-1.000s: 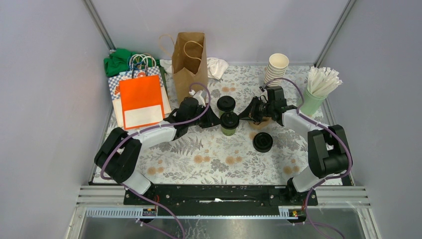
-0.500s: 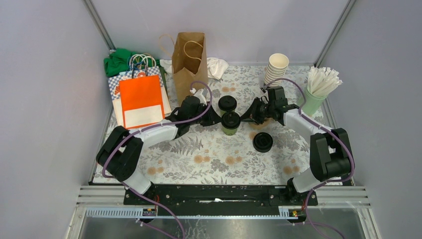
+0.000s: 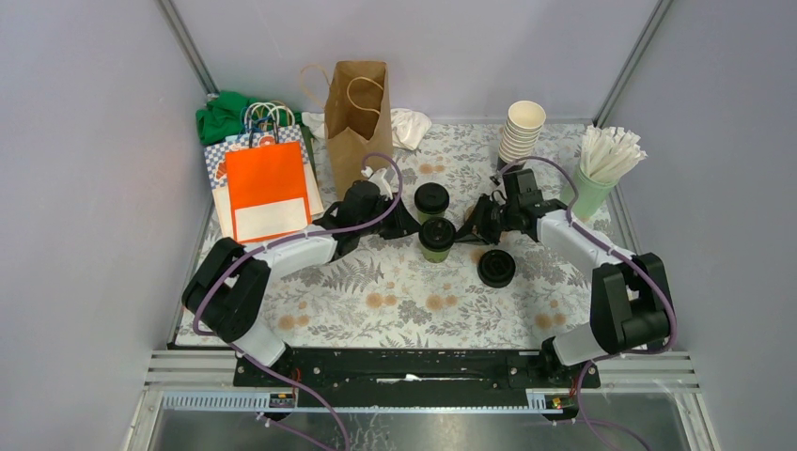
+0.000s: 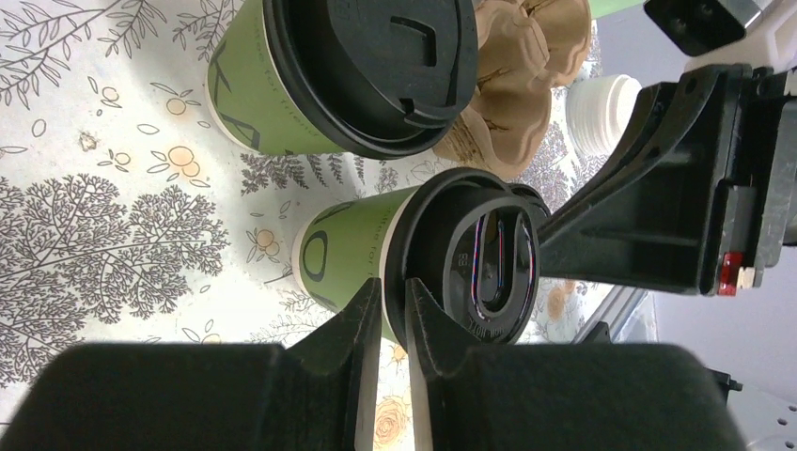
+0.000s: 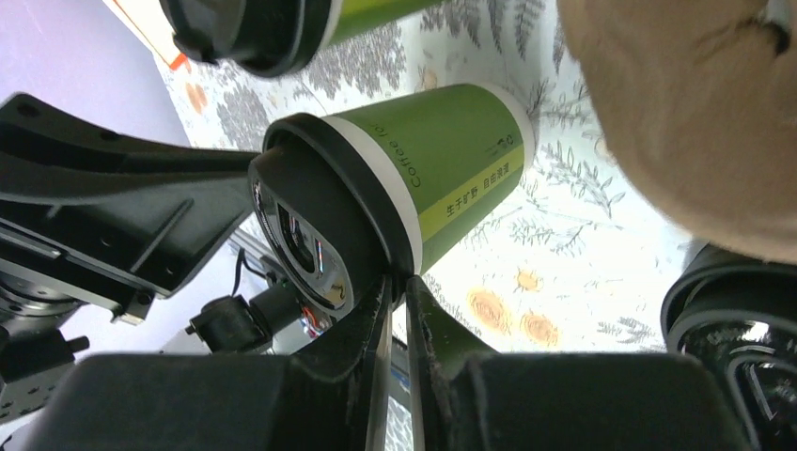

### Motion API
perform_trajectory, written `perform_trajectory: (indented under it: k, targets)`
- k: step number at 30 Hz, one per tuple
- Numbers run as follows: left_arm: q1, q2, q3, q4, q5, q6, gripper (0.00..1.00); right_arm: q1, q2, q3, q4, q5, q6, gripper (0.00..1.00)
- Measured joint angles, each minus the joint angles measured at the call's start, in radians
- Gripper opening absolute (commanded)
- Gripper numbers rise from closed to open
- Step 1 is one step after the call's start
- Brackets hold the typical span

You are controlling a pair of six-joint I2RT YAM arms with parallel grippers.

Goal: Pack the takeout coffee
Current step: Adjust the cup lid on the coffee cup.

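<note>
Both arms meet over one cup. The front cup, dark green with a black lid, stands out from the brown paper bag, off its right corner and towards the arm bases. My left gripper comes at the cup from the bag's side. Its fingers are drawn narrow, and in the left wrist view the lid's rim sits pinched in the thin slot between them. My right gripper reaches in from the far side, also nearly closed, with the same rim nipped between its fingers. I cannot tell whether the cup's base rests on the floral table or hangs just above it.

A second lidded cup stands closer to the bag, just right of its base. A loose black lid sits farther from the bag than the held cup, out to the right. The pulp carrier lies right of the bag, under the right arm, mostly hidden from above. The stack of cream cups stands well to the bag's right.
</note>
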Motion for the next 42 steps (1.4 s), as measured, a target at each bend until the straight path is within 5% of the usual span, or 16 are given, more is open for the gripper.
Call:
perform_trajectory:
  k: [7, 14, 34, 42]
  targets:
    - [-0.006, 0.000, 0.019, -0.036, 0.011, 0.007, 0.19, 0.033, -0.045, -0.035, -0.043, -0.001, 0.027, 0.20]
    - [-0.018, -0.001, 0.044, -0.077, 0.024, 0.018, 0.26, 0.047, -0.095, -0.062, -0.098, 0.030, 0.027, 0.37]
    - [-0.029, -0.033, 0.163, -0.307, -0.070, 0.100, 0.31, 0.054, -0.081, 0.145, -0.237, 0.136, -0.064, 0.33]
    - [-0.032, -0.222, 0.030, -0.276, -0.075, 0.045, 0.31, 0.029, -0.051, 0.139, -0.232, 0.132, -0.094, 0.32]
